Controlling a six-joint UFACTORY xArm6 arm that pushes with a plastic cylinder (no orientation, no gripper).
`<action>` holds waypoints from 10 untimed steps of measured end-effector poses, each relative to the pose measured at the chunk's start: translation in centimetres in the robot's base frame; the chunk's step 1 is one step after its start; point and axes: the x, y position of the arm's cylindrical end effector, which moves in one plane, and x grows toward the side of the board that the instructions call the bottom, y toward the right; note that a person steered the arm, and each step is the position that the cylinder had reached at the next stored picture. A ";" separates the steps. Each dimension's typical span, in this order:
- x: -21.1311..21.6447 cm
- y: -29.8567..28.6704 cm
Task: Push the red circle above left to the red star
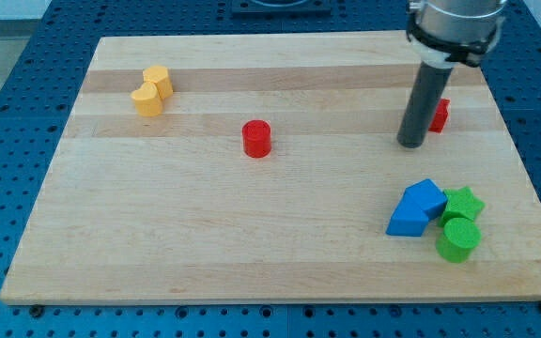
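The red circle is a short red cylinder standing near the middle of the wooden board. The red star sits at the view's upper right, mostly hidden behind my rod. My tip rests on the board just left of and slightly below the red star, touching or nearly touching it. The tip is far to the right of the red circle.
A yellow heart-like block lies at the upper left. A blue block, a green star and a green circle cluster at the lower right. The board's edges drop to a blue pegboard table.
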 end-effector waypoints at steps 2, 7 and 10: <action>0.0 -7.4; -3.1 -22.1; -6.9 -19.8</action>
